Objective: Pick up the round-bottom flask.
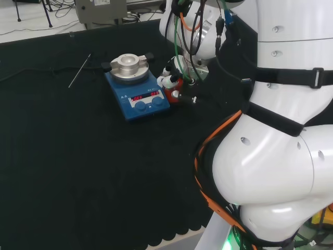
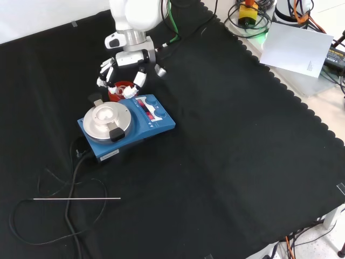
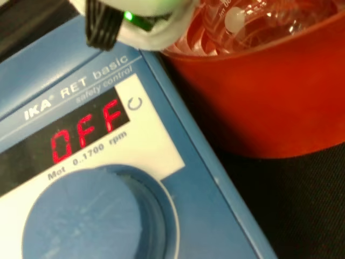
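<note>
I've got the hand [image 2: 125, 73] low over the red stand [image 2: 122, 90], which sits just behind the blue stirrer [image 2: 129, 127] in the front view. The flask [image 3: 253, 21] sits in that stand, clear glass, seen best at the wrist. Fingers [image 2: 139, 81] are spread and curved down on both sides of the stand, flask between and below them; can't tell if they touch glass yet. I'd say lifting the flask comes next.

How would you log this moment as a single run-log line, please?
stage: grasping | hand: fingers spread over red stand | flask: in stand, not lifted | stand: beside blue stirrer
</note>
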`<action>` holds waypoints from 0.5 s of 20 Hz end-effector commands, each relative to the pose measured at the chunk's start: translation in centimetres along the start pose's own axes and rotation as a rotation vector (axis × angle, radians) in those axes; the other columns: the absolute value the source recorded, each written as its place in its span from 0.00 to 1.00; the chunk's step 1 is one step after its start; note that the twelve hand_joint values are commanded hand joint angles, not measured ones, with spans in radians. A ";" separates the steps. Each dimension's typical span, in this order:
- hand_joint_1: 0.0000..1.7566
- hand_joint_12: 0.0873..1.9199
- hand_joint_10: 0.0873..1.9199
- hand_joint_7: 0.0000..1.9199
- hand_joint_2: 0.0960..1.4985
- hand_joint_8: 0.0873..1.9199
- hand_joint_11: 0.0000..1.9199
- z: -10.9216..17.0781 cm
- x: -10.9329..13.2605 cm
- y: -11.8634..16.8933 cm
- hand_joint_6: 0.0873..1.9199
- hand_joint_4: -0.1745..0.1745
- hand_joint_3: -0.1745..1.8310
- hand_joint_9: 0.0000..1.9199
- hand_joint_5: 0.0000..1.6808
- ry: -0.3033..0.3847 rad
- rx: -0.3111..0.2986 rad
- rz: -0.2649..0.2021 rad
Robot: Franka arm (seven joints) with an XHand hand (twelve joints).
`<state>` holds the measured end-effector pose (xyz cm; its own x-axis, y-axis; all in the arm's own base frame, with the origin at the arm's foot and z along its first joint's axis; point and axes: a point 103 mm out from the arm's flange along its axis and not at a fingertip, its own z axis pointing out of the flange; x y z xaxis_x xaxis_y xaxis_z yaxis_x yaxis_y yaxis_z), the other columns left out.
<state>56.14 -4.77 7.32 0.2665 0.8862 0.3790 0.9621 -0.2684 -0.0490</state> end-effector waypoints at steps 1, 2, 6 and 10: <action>0.63 0.65 0.27 0.24 0.39 0.29 0.18 -0.8 0.0 -0.2 0.44 1.00 0.47 0.36 0.70 0.012 -0.030 0.006; 0.63 0.65 0.27 0.24 0.39 0.29 0.18 -1.2 -0.4 -0.2 0.45 0.99 0.47 0.37 0.69 0.019 -0.032 0.007; 0.63 0.65 0.27 0.25 0.39 0.29 0.19 -2.5 -1.0 -0.2 0.47 0.95 0.49 0.37 0.69 0.021 -0.043 0.015; 0.63 0.65 0.27 0.25 0.38 0.29 0.20 -3.7 -1.1 -0.6 0.48 0.93 0.49 0.37 0.69 0.059 -0.050 0.029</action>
<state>55.71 -6.17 9.28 0.2746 0.8742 0.4005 0.9558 -0.2938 -0.0139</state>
